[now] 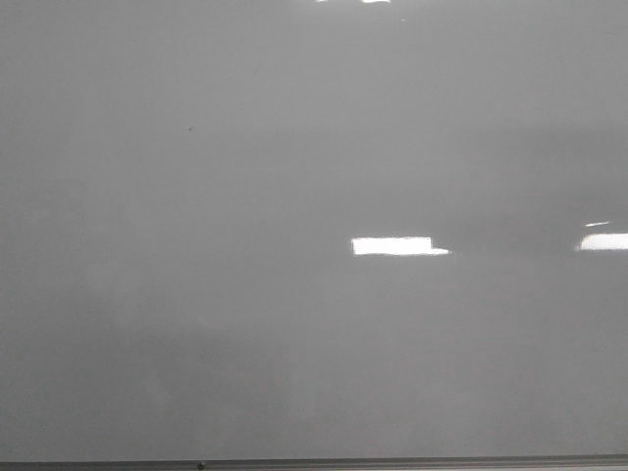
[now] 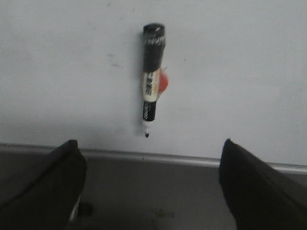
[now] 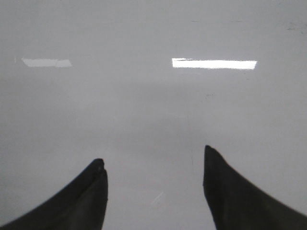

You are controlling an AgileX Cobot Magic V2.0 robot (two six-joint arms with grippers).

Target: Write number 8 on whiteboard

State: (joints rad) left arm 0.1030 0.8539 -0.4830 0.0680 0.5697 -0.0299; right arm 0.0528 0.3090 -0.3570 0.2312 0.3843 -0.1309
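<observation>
The whiteboard (image 1: 294, 324) fills the front view, pale grey and glossy, with no drawn figure on it; the number 8 is not in view. No gripper shows in the front view. In the left wrist view a black-capped marker (image 2: 152, 79) lies on the whiteboard (image 2: 57, 76), its bare tip pointing toward the metal edge. My left gripper (image 2: 149, 143) is open and empty, a little short of the marker's tip. In the right wrist view my right gripper (image 3: 154, 155) is open and empty over the bare whiteboard (image 3: 144, 105).
A thin metal edge (image 1: 392, 461) runs along the board's bottom, and also shows in the left wrist view (image 2: 158, 157) with a dark surface (image 2: 148, 196) beyond it. Bright light reflections (image 1: 397, 245) lie on the board. A tiny dark speck (image 1: 190, 129) sits at upper left.
</observation>
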